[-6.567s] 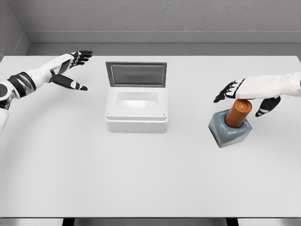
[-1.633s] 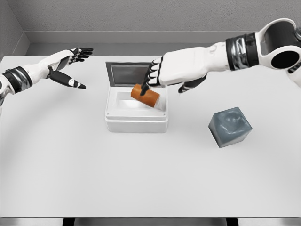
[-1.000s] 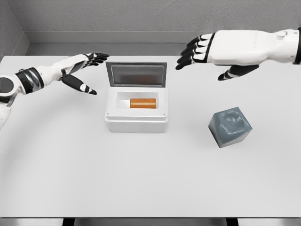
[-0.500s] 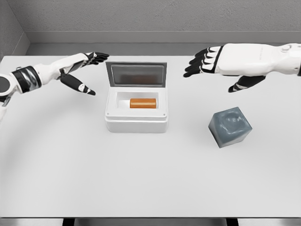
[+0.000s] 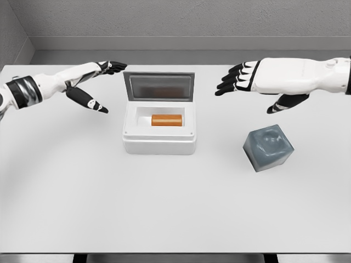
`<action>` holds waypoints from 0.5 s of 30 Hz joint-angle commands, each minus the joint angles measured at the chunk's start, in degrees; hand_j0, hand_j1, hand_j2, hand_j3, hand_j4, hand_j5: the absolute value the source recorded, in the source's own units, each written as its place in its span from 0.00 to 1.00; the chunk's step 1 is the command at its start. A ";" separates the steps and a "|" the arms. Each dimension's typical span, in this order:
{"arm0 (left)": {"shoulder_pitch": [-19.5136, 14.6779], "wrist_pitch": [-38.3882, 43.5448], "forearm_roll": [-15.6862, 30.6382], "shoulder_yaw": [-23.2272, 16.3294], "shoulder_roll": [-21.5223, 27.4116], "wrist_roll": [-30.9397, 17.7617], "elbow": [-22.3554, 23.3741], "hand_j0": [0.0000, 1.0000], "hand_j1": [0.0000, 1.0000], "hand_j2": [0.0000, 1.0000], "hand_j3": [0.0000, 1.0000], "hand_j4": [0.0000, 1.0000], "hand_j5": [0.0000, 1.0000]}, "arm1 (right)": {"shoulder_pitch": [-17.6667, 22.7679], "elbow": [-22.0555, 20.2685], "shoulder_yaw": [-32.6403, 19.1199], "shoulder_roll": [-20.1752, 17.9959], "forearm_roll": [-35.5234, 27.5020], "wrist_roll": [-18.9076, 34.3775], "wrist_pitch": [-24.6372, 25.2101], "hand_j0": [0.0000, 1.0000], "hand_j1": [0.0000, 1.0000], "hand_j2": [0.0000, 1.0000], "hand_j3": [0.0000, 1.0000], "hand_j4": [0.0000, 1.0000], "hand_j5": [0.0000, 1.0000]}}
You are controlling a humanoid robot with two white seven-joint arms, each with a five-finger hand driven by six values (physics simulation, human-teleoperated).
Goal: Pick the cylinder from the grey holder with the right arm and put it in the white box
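**Cylinder lies in the white box, both hands empty above the bench**

The orange cylinder (image 5: 166, 120) lies on its side on the floor of the white box (image 5: 159, 143), its long axis running from 9 to 3 o'clock, near the front wall of the compartment. The box's grey-lined lid (image 5: 158, 86) stands open and upright along the rear edge, at 12 o'clock from the cylinder.

The right hand (image 5: 258, 82) hovers over the bench (image 5: 175, 203) at about 2 o'clock from the box, well apart from it. Its fingers (image 5: 233, 79) are spread and stretched toward the lid, the thumb hangs down below the palm, and it holds nothing. The grey holder (image 5: 268, 147) sits on the bench at 6 o'clock from that hand, its top recess bare, and at roughly 3 to 4 o'clock from the box.

The left hand (image 5: 88, 82) reaches in at 10 o'clock from the box, fingers extended and loose, thumb angled down, nothing in its grasp. Its fingertips lie near the lid's left edge without touching it.
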 commanded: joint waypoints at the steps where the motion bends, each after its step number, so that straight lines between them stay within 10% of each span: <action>1: 0.00 0.06 0.37 0.12 1.00 0.01 -1.68 1.00 1.00 1.00 1.00 1.00 1.00 | 0.00 0.02 -0.06 -0.10 -0.36 -0.03 0.13 1.00 1.00 1.00 1.00 1.00 1.00; 15: 0.70 0.06 0.46 0.04 1.00 0.01 -4.14 1.00 1.00 1.00 1.00 1.00 1.00 | 0.09 0.55 0.03 0.69 -0.53 -0.03 0.13 1.00 1.00 1.00 1.00 1.00 1.00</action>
